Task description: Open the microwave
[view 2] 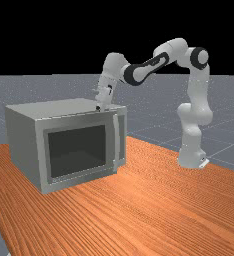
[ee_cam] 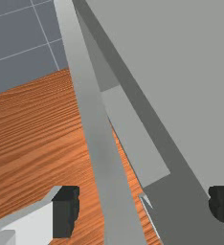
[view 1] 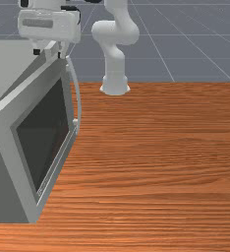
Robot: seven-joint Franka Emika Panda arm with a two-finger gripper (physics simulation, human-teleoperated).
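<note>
The microwave [view 2: 25, 145] sits on the wood-grained table [view 2: 144, 215], at the far view's left, its door [ee_cam: 103, 153] ajar by a narrow wedge, so I judge the opening begun and most of the swing left. My gripper [ee_cam: 144, 208] is spread, holding nothing, a finger either side of the door's top edge. The door is a flat grey slab with a dark, smooth window [view 2: 76, 150] and a slim, bowed handle [view 2: 117, 145].
</note>
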